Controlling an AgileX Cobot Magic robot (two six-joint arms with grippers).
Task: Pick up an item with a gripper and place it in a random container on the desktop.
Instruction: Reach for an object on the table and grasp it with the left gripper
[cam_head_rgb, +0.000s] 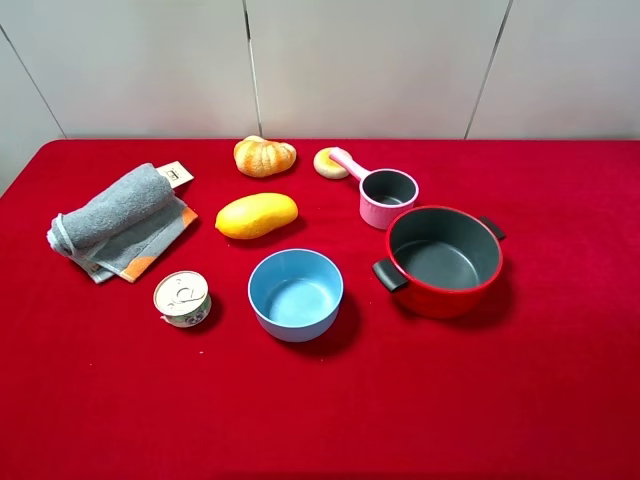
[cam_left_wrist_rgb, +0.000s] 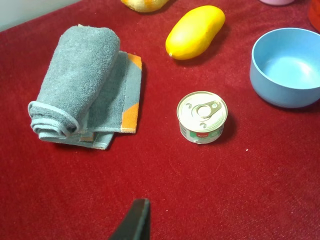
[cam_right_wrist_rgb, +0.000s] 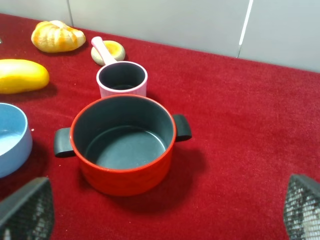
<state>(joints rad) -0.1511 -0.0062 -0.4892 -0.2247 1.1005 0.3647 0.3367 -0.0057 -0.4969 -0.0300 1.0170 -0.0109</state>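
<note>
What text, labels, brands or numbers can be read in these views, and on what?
No text is legible in any view.
On the small round tin can: a red patch of print on the pale green-white label, too blurred to read; the silvery lid's embossing is illegible.
On the small card tag by the rolled grey towel: a dark mark, too small to read.
Nothing else shows markings.

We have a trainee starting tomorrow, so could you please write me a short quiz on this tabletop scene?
1. True or false: the tin can stands upright on the red cloth, left of the blue bowl.
2. What is inside the red pot? A) the tin can B) nothing C) a spoon
3. Fill in: between the bread roll and the blue bowl lies a yellow ____.
Key: 1 true; 2 B; 3 mango.
</note>
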